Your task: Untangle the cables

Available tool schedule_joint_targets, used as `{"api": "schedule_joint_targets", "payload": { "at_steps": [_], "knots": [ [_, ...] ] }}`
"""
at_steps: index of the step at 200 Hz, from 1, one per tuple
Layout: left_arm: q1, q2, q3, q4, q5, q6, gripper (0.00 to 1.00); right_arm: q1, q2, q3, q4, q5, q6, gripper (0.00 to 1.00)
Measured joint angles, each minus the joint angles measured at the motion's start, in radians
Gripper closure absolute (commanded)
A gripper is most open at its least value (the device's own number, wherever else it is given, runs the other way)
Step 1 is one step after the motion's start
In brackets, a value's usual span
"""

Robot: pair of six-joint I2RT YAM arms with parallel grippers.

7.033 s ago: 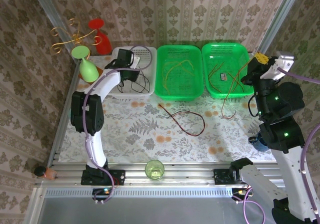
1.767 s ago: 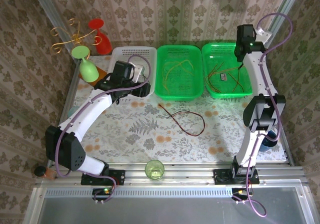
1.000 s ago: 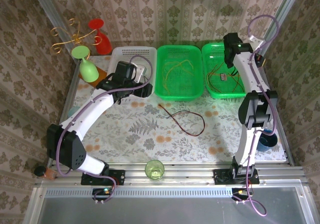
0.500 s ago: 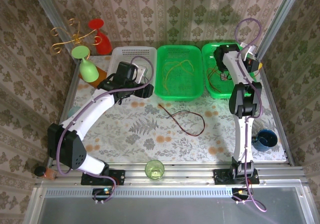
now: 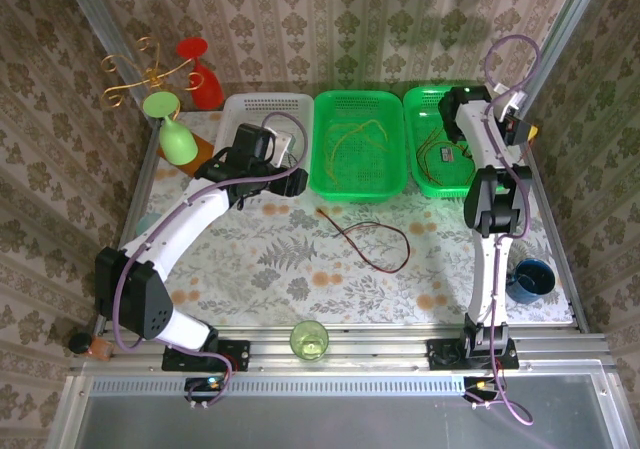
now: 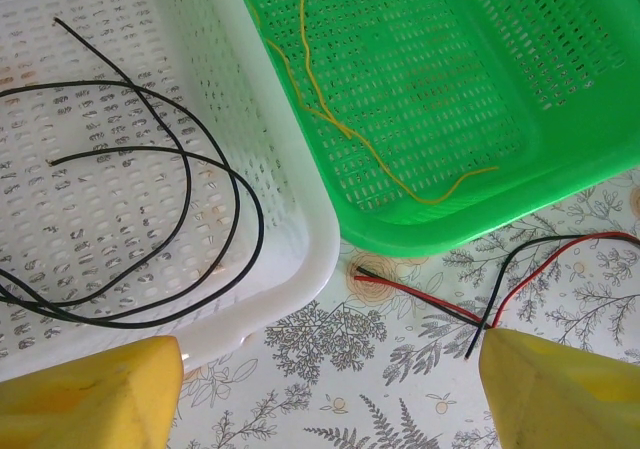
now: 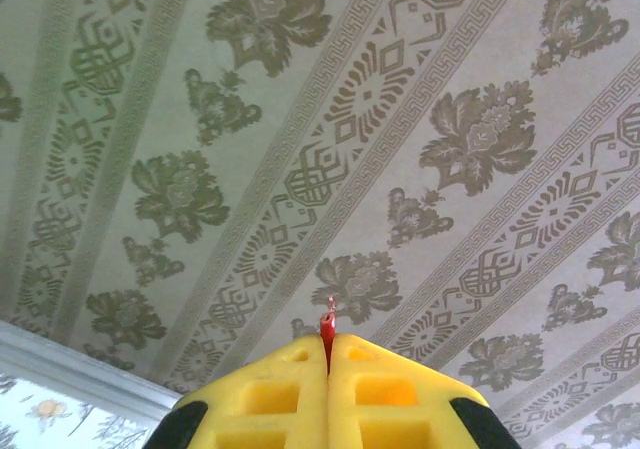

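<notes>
From above, a dark red cable (image 5: 372,237) lies looped on the table (image 5: 250,269); the right arm's tip is too small to read. The left gripper (image 6: 325,357), fingers cropped, gapes empty: black cables (image 6: 150,219) in the white basket (image 6: 300,199) ahead-left, yellow cables (image 6: 340,129) in the green basket (image 6: 560,159) ahead-right. The right gripper (image 7: 328,341) is pinched closed on a red cable end (image 7: 327,321).

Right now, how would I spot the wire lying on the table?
Find the row of three baskets at the back of the table. In front of the middle green basket lies a looped dark red and black cable. The basket's wires are yellow.
</notes>
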Motion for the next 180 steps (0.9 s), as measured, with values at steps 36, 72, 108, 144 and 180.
{"api": "schedule_joint_targets", "payload": {
  "at_steps": [36, 72, 108, 144, 180],
  "knots": [
    [0.000, 0.005, 0.000, 0.002, 0.000, 0.000, 0.21, 0.105, 0.000, 0.035, 0.000, -0.002, -0.019, 1.00],
    [0.000, 0.005, 0.000, 0.000, 0.000, 0.000, 0.21, 0.175, -0.038, -0.004, 0.125, -0.091, -0.236, 1.00],
    [0.000, 0.001, -0.020, -0.003, -0.002, 0.000, 0.20, 0.154, -0.326, -0.479, 0.675, -0.384, -0.660, 1.00],
    [0.000, -0.006, -0.037, -0.002, -0.001, 0.000, 0.20, 0.083, -0.367, -0.434, 0.852, -0.706, -0.809, 1.00],
    [0.000, -0.009, -0.037, -0.002, -0.001, 0.000, 0.20, -0.019, -0.365, -0.442, 0.925, -1.086, -0.860, 1.00]
  ]
}}
